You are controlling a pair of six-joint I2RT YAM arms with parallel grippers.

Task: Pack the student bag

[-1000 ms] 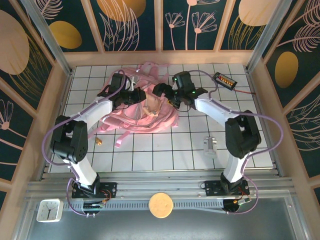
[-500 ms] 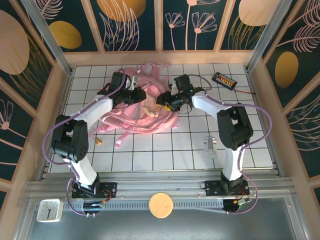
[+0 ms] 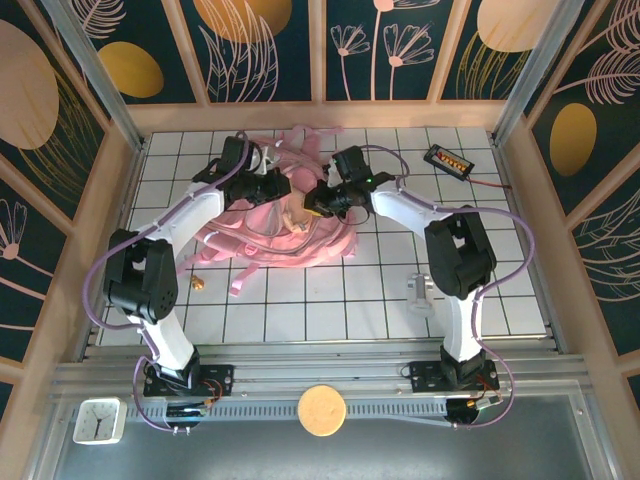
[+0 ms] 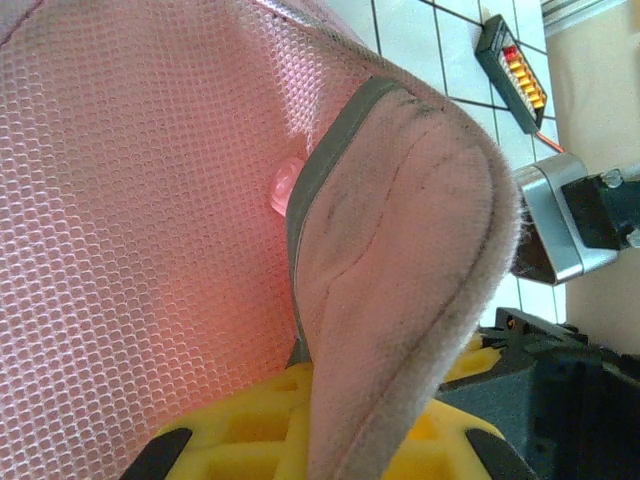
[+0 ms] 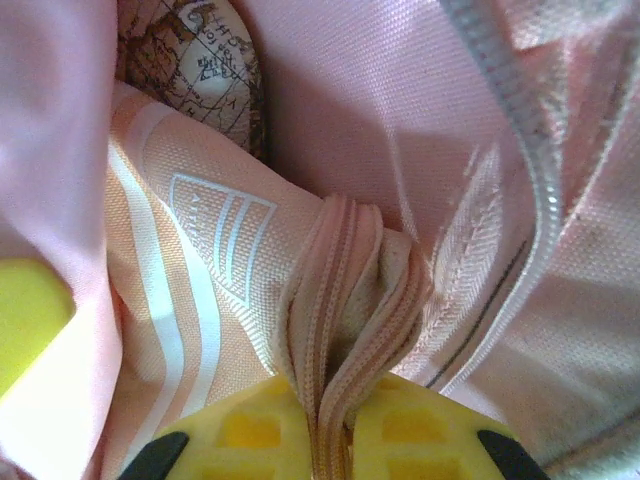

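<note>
Student bag (image 3: 300,240), the large soft pink backpack with long pink straps, is lying crumpled at the far middle of the white tiled table (image 3: 500,300), between the two arms. A padded pink flap (image 4: 400,250) with grey edging, part of the bag, is being clamped between the yellow fingers of the left gripper (image 4: 345,425); by this, it is judged, the opening is being held up. Among the pink lining, the zipped edge of a soft beige peach pouch (image 5: 200,260) with white stripes is being pinched by the right gripper (image 5: 335,425), whose jaws are closed on it. A rounded map-printed object (image 5: 205,60) is lying just beyond the pouch, deeper in.

The step in hand is judged to be the seating of the peach pouch in the main compartment. For this to be done well, the flap should be held taut so that the mouth is not collapsing, and the pouch should be pressed down beside the map-printed object until it is lying below the bag's zip line. Only then should the pinch be released, and the right gripper drawn straight out, so that no lining is being dragged along.
</note>
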